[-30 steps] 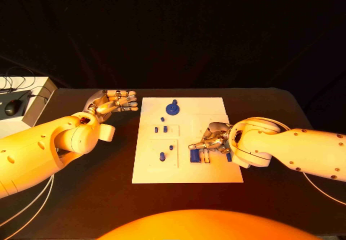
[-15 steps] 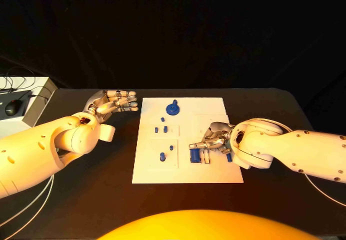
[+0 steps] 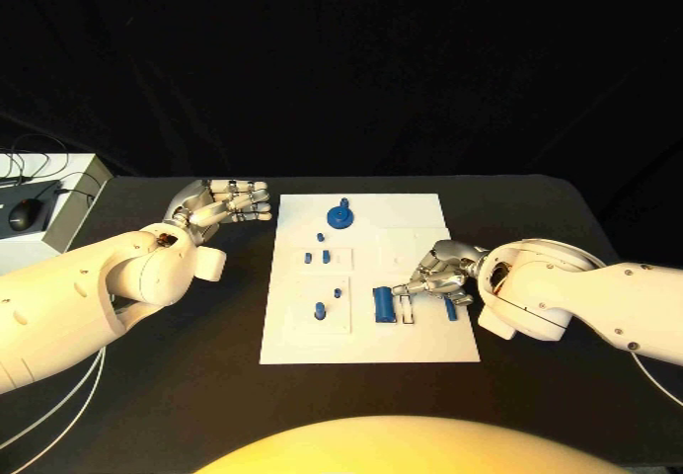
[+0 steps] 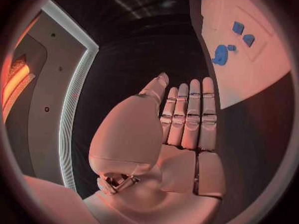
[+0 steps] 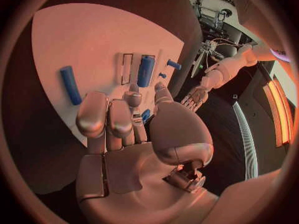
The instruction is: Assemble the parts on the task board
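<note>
The white task board (image 3: pixel 427 222) lies mid-table with several blue parts on it. A round blue part (image 3: pixel 341 213) sits near its far edge, with small pegs (image 3: pixel 328 256) below it. A long blue cylinder (image 3: pixel 382 304) lies beside a narrow slot (image 3: pixel 409 309), and a blue bar (image 3: pixel 450 308) lies to the right of the slot. My right hand (image 3: pixel 441 275) hovers over the board's right side, just right of the cylinder, fingers curled in with nothing visibly held. My left hand (image 3: pixel 225 202) floats off the board's far left corner, fingers straight and apart from the thumb, empty.
A pale box (image 3: pixel 64 197) with a mouse (image 3: pixel 25 211) and cables stands at the table's left edge. Bare black table (image 3: pixel 186 375) surrounds the board. In the right wrist view the cylinder (image 5: pixel 145 70) and the bar (image 5: pixel 70 84) lie beyond my fingers (image 5: pixel 109 117).
My right hand has drawn back to the right off the long blue cylinder, which now lies uncovered beside the slot. The left hand has stayed put.
</note>
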